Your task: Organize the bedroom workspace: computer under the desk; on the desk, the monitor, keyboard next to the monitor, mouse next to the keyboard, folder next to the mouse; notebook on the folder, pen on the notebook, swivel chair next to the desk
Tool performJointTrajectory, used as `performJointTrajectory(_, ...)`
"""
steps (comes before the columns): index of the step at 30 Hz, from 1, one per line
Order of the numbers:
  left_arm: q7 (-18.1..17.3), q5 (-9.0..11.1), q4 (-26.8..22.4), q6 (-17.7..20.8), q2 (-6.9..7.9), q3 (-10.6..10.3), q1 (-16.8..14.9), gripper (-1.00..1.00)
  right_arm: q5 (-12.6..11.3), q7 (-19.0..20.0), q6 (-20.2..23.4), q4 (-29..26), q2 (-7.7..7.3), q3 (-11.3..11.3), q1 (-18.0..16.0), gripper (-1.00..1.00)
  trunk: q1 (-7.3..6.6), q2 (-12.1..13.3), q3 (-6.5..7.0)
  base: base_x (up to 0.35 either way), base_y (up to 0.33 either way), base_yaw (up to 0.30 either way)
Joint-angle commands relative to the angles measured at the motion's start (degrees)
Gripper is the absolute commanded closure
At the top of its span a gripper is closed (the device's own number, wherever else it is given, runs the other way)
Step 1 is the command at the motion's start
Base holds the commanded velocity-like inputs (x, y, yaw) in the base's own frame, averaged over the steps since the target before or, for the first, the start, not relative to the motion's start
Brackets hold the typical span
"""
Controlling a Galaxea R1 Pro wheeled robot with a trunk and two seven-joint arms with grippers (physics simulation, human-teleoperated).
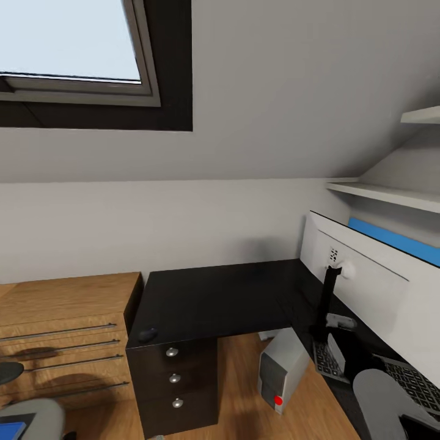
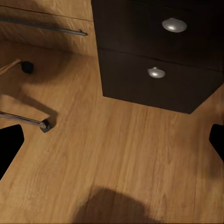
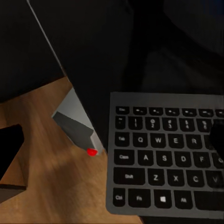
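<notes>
sloped grey walls and a skylight (image 1: 73, 43) rise over the black table (image 1: 226, 299); the monitor (image 1: 373, 293) stands on it, the computer (image 1: 281, 370) below. left fingers (image 2: 9, 144) spread wide above wood floor (image 2: 116, 154) near the drawers (image 2: 158, 70). right fingers (image 3: 11, 147) spread wide, the keyboard (image 3: 163, 158) lying between them.

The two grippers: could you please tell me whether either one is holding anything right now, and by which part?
Nothing is held. The left gripper hangs open over bare wood floor; the right gripper is open above the keyboard, with nothing between its fingers.
</notes>
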Motion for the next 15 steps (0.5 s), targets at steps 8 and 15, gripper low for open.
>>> performJointTrajectory(8,0.1,0.8,-3.2,-2.5,0.09,-0.5,0.0,-1.00,0.0,0.1,-2.7,6.1,-4.27,-0.5,-3.0,-1.00,0.01,-0.1,-0.09,0.000,0.000,0.000)
performJointTrajectory(15,0.1,1.1,-12.0,0.1,1.00,-0.6,2.4,-1.00,-1.1,0.1,-2.9,6.7,-4.80,-0.6,-3.3,-1.00,0.01,-0.1,-0.09,0.000,0.000,0.000)
